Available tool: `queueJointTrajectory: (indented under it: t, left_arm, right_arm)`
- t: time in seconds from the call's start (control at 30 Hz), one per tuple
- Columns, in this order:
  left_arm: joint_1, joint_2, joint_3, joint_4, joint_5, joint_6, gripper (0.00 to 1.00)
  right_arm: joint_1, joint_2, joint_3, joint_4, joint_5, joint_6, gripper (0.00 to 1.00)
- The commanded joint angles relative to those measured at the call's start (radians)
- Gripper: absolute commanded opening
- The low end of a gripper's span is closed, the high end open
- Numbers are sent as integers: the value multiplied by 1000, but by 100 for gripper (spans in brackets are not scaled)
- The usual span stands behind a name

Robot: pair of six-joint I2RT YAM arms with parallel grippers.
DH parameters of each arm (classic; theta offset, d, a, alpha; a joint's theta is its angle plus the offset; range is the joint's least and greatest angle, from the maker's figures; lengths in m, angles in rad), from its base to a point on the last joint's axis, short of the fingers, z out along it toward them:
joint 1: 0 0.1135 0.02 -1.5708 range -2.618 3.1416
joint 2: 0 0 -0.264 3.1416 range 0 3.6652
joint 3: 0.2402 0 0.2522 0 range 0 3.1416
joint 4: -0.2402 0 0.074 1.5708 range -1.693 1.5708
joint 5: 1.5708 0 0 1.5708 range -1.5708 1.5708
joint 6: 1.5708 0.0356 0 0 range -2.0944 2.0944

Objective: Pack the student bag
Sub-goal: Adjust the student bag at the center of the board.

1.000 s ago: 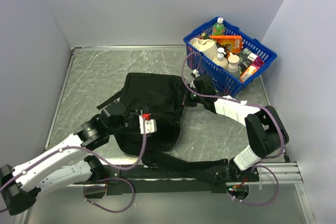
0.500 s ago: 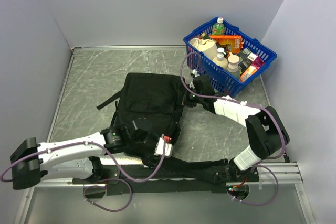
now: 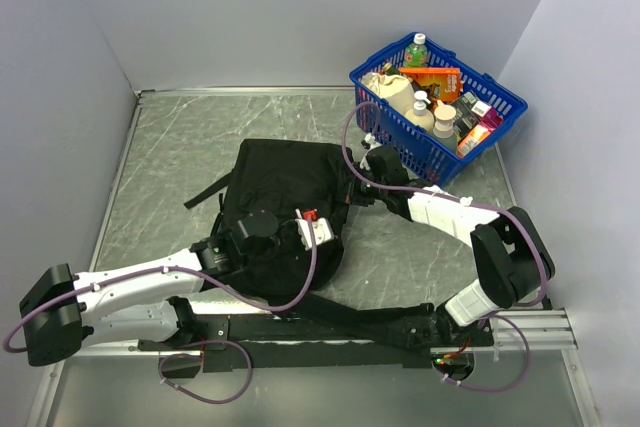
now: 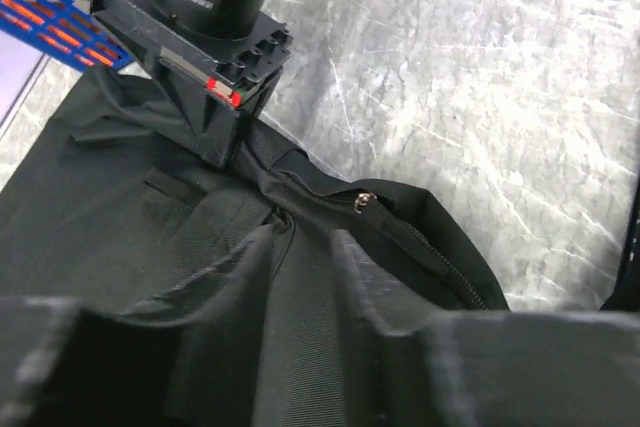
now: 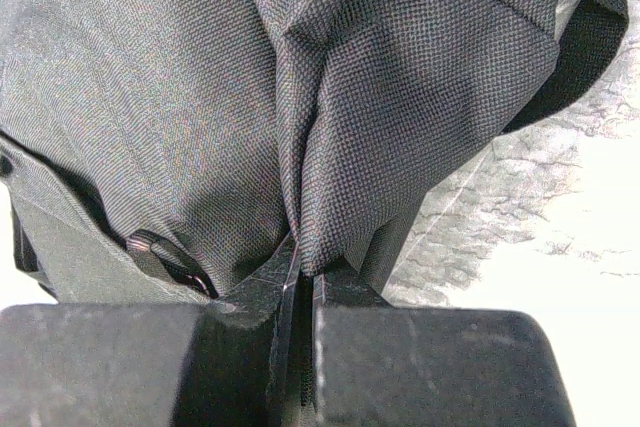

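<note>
The student bag (image 3: 285, 197) lies flat at the centre of the table (image 3: 170, 147), near the blue mesh basket (image 3: 505, 105) at the far right corner. The right end effector (image 5: 300, 282) is pressed together, pinching a fold of fabric at the bag's right edge. The left end effector (image 4: 300, 367) hovers above the bag's near half with its fingers (image 4: 70, 357) spread and nothing between them. A zip pull (image 4: 362, 200) lies on the seam.

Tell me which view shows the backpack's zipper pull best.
Left wrist: the zipper pull lies clear at the backpack edge. Top external shows the whole backpack, the pull too small to see. Right wrist shows only fabric pinched in the right gripper.
</note>
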Motion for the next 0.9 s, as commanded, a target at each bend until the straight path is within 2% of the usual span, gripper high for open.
queueJointTrajectory:
  t: [0.0,0.07,0.1,0.13,0.2,0.27,0.53,0.63,0.67,0.73,0.87]
  left_arm:
    - [-2,1,20,7,52,42,48]
    - [-2,1,41,-70,182,64,57]
    - [1,-4,60,-96,231,73,71]
    - [4,-7,66,-128,278,79,76]
    - [11,-5,72,-147,299,81,80]
    - [12,-5,66,-156,300,88,81]
    - [15,13,40,-124,247,102,73]
    - [15,24,31,-99,211,118,64]
    - [15,30,31,-99,214,124,58]
    - [15,38,29,-107,237,131,52]
    - [15,59,26,-106,245,138,52]
  right_arm:
    - [20,-62,-11,57,-47,-19,0]
    - [18,-57,-11,54,-47,-22,0]
    - [17,-56,-12,55,-48,-22,0]
    - [18,-57,-14,57,-47,-24,0]
    - [18,-57,-11,54,-45,-27,0]
    - [18,-57,-9,53,-45,-27,0]
    - [17,-70,-11,53,-41,-27,0]
    - [17,-73,-14,55,-45,-27,0]
    - [17,-73,-15,55,-47,-27,0]
    - [18,-73,-15,57,-48,-27,0]
    - [18,-77,-15,54,-50,-28,0]
